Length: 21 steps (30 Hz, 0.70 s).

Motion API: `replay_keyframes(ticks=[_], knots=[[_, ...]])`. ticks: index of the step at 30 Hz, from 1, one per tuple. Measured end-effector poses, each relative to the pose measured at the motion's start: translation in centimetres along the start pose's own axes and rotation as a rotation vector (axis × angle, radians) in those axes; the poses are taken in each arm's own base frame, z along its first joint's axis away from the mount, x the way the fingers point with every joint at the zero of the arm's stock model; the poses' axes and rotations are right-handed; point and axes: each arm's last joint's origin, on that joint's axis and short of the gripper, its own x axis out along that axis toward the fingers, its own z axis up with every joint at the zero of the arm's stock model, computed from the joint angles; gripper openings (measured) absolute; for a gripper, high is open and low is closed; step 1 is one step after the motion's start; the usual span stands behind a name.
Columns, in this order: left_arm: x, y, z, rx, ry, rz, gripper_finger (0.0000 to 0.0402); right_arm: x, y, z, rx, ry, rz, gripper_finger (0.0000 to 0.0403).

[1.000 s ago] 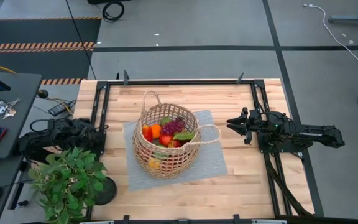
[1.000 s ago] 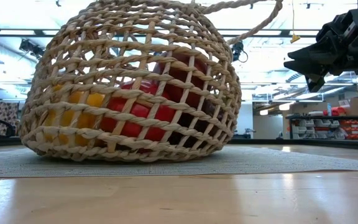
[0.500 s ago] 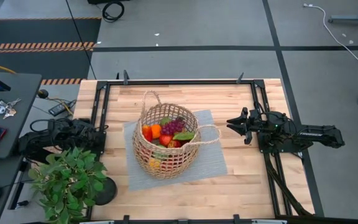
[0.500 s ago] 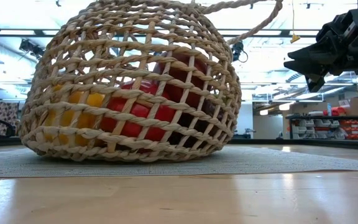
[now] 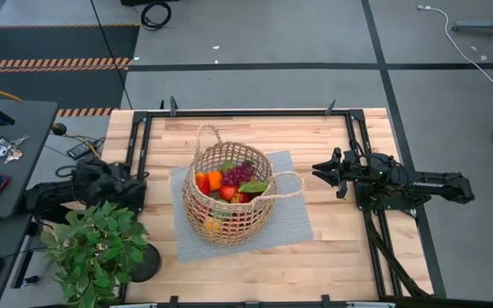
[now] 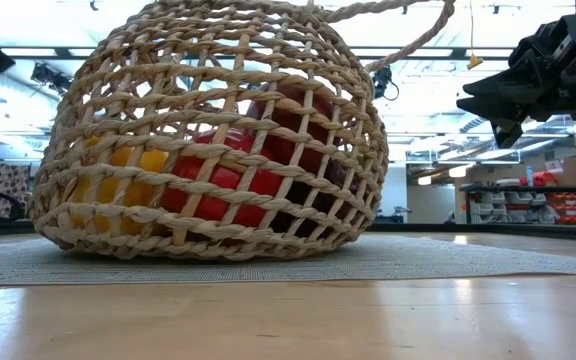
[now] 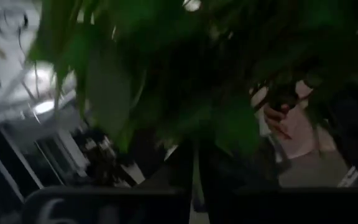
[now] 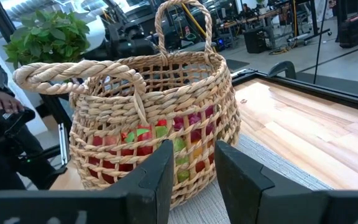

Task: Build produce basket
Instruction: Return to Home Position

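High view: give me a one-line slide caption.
Basket of produce on a mat; left gripper by the plant, right gripper open opposite.

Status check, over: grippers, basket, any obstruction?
Right gripper open, empty, off to the right of the basket. Left gripper at left edge of table, beside potted plant. Produce in basket, on grey mat. Plant leaves in front of left gripper; nothing between right gripper and basket.

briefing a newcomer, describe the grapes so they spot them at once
On the wooden table a grey mat holds the wicker basket. The grapes lie on top inside, the only purple beaded cluster among red, orange and green produce.
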Motion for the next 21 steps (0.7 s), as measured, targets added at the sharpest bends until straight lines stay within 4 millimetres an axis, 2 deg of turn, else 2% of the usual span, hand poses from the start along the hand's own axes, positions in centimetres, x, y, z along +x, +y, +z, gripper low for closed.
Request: replay_keyframes(ticks=[3, 6, 9, 12, 16, 21], knots=[[0.0, 0.4, -1.0, -0.092, 0.036, 0.025, 0.0036, 0.0, 0.0, 0.0, 0.000, 0.000, 0.000, 0.0122], [-0.1, 0.9, -1.8, -0.166, 0.044, 0.126, 0.0034, 0.0, 0.0, 0.0, 0.000, 0.000, 0.000, 0.0122], [-0.3, 1.4, -2.9, -0.287, 0.064, 0.286, 0.0030, 0.0, 0.0, 0.0, 0.000, 0.000, 0.000, 0.0122], [-0.6, 1.8, -4.3, -0.479, 0.089, 0.495, 0.0026, 0.0, 0.0, 0.0, 0.000, 0.000, 0.000, 0.0122], [-1.1, 1.7, -5.8, -0.691, 0.122, 0.740, 0.0027, 0.0, 0.0, 0.0, 0.000, 0.000, 0.000, 0.0122], [-1.7, 1.0, -6.8, -0.760, 0.197, 0.884, 0.0033, 0.0, 0.0, 0.0, 0.000, 0.000, 0.000, 0.0122]])
